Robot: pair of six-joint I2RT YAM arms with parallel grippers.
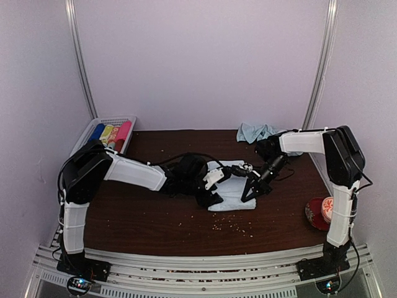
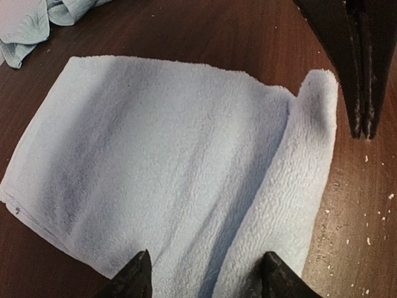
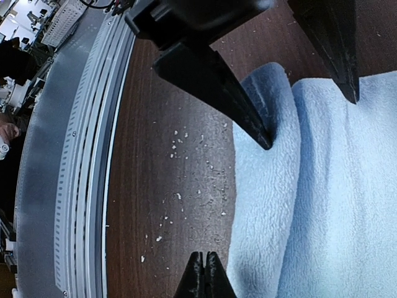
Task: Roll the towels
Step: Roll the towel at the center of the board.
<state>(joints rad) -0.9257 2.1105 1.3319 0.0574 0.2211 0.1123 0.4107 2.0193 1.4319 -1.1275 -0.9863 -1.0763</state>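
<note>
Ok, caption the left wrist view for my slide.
Open left gripper over a towel with one edge rolled; shut right gripper beside the roll; second towel crumpled beyond.

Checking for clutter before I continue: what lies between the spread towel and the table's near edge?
Bare dark tabletop sprinkled with pale crumbs, no other objects; the right wrist view shows it beside the spread towel, and the top view confirms.

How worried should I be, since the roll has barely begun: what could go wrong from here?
The fold is one loose turn, so it may flop open. The left gripper straddles one end with jaws open, while the right gripper, shut, is beside the towel at the other end, holding nothing, so the roll may skew.
</note>
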